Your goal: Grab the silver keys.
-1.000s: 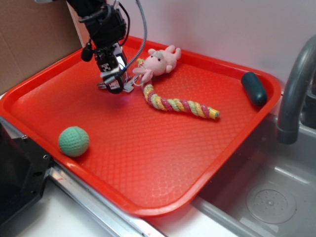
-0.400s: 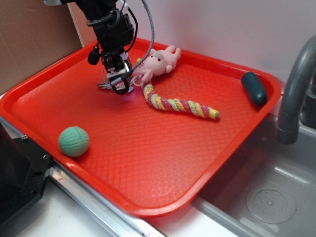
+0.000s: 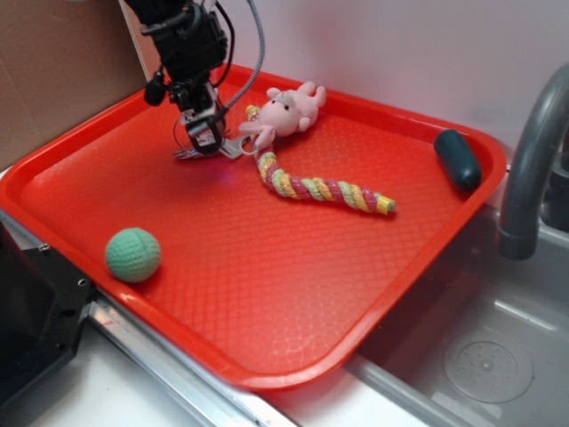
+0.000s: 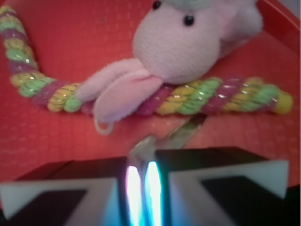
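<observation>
Gripper [image 3: 204, 140] down on the silver keys [image 3: 233, 148], jaws pinched almost closed on a flat blade.
Likely light, stiff, slippery metal; best pinched flat across blades, pink plush [image 3: 286, 110] at two o'clock.

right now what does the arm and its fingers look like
The arm is black and blocky, with a grey cable looping beside it. The gripper carries white patches. In the wrist view the fingers are black with pale trim, a bright glow between them.
</observation>
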Controlling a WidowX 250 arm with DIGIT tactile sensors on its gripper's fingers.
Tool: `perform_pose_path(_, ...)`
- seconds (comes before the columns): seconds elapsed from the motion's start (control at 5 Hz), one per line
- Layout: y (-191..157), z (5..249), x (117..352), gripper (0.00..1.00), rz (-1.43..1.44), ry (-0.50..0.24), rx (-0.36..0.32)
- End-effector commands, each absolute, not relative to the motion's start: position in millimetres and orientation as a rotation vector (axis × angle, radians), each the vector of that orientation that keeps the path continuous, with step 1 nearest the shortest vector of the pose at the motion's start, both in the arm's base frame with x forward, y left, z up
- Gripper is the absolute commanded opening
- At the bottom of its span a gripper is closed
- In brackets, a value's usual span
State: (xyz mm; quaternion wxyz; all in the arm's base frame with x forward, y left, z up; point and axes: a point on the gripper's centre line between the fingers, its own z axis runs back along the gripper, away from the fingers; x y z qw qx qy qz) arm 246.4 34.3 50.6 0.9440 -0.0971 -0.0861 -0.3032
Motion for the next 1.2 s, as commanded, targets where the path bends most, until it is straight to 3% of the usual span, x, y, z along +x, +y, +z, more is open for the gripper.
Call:
perform_pose_path(0.0, 22, 151, 206, 0.0, -0.219, -0.177, -0.179)
perform_pose_path(0.4, -17, 185, 163, 0.0, 0.255, -0.145, -0.029)
perform_pose_path(0.6, -15, 192, 154, 0.0, 0.203, -0.212, -0.027)
perform_pose_path(1.0, 4, 183, 177, 0.0, 0.224, -0.176, -0.055)
